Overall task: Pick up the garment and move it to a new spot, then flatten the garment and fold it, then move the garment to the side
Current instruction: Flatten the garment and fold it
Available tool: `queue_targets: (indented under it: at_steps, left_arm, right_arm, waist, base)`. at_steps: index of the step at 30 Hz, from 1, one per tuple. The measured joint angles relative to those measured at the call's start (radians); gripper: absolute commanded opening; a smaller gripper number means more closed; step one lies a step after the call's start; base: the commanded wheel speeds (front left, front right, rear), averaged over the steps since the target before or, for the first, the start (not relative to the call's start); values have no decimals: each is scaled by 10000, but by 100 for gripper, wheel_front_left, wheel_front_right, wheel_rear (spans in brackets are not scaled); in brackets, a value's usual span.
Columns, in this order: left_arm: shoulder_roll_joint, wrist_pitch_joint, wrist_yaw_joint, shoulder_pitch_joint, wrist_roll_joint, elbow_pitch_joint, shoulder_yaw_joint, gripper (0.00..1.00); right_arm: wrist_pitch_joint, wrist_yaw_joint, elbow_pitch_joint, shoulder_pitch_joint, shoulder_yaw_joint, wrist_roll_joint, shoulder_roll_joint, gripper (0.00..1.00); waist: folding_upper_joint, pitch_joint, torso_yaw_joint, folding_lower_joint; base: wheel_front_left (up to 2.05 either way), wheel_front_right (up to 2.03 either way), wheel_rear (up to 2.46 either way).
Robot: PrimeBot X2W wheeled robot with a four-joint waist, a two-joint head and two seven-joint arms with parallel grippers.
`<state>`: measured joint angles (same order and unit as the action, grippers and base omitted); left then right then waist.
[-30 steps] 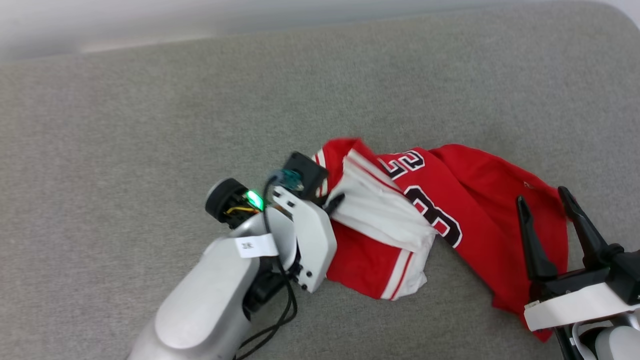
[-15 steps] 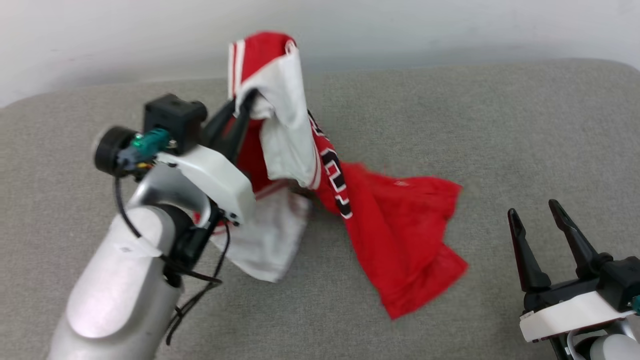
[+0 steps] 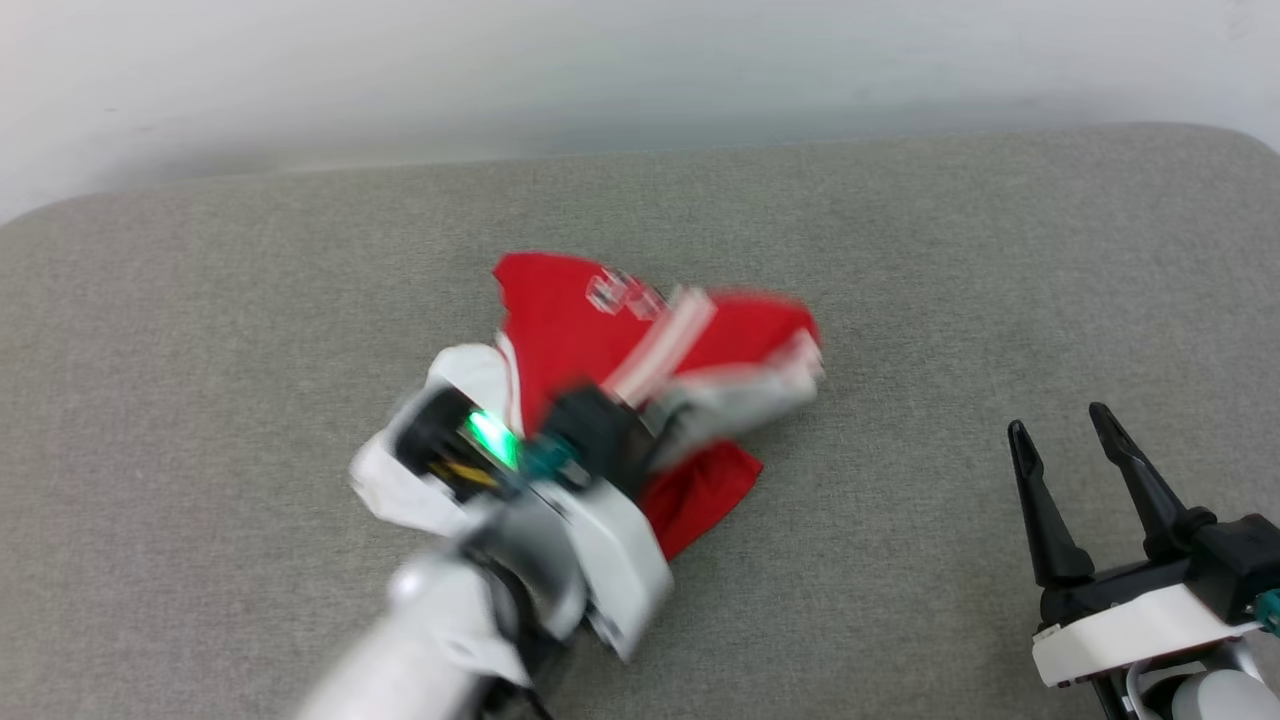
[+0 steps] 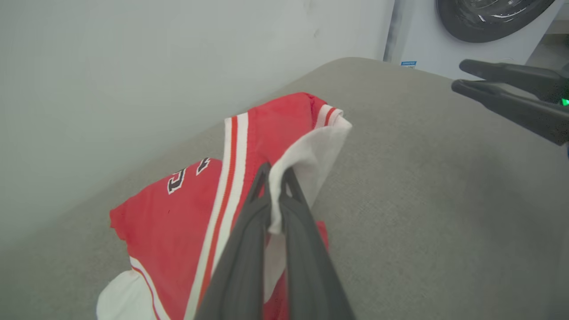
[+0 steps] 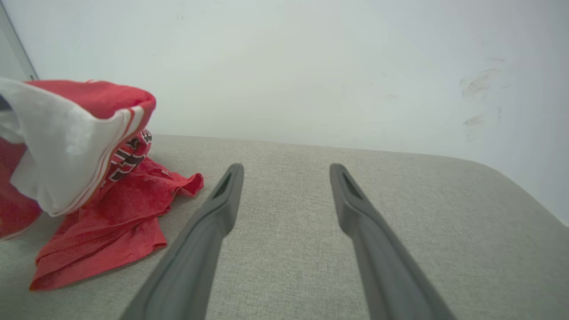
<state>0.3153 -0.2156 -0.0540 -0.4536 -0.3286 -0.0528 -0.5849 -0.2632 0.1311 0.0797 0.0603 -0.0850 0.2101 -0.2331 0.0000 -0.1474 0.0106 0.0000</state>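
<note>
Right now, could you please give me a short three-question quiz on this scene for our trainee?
1. True or false: the right claw stands open, clear of the garment.
2. What does the left claw pinch? A) white sleeve fabric B) the black number C) nothing
3. Fill in: the garment's red end rests on the ____ cushion.
Key: 1 true; 2 A; 3 grey.

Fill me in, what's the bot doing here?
The left gripper is shut on white cloth of the red jersey, holding that part up off the grey cushion while the rest lies crumpled on it. The right gripper is open and empty, off to the side, clear of the cloth. The jersey is not yet flattened or folded.
</note>
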Motion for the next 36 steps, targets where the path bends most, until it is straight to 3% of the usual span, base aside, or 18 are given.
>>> queue_targets:
  at_steps: [6, 12, 13, 14, 18, 25, 36]
  left_arm:
    - [-970, -165, -359, 747, 201, 1089, -1996, 0]
    - [-1732, 109, -564, 745, 439, 2583, -3147, 0]
    - [-1977, 382, -608, 648, 454, 3304, -3469, 60]
    - [-2033, 460, -617, 582, 456, 3494, -3582, 100]
    - [-2228, 1005, -654, 427, 318, 3877, -3605, 100]
    - [-1902, 2230, -257, -33, -297, 3377, -2220, 100]
    - [165, 3733, 1597, 303, -936, 1875, 986, 100]
  right_arm:
    - [-2, 0, 84, 58, -21, -12, -2, 100]
    - [-2, 0, 119, 170, -113, -25, -12, 100]
    - [-2, 0, 159, 193, -176, -90, 8, 100]
    - [-2, 0, 167, 198, -196, -92, 17, 100]
    - [-2, 0, 209, 205, -174, -128, 61, 100]
    - [0, 0, 303, 75, 15, -178, 75, 100]
    - [-2, 0, 244, -157, 59, -176, -10, 100]
  waist:
    - [0, -81, 247, 0]
    - [0, -188, 516, 0]
    - [0, -228, 618, 0]
    - [0, -239, 644, 0]
    - [0, -229, 629, 0]
    - [0, 145, 256, 0]
    - [0, 689, -227, 0]
  base:
    - [0, 0, 0]
    - [0, 0, 0]
    - [0, 0, 0]
    - [0, 0, 0]
    - [0, 0, 0]
    - [0, 0, 0]
    - [0, 0, 0]
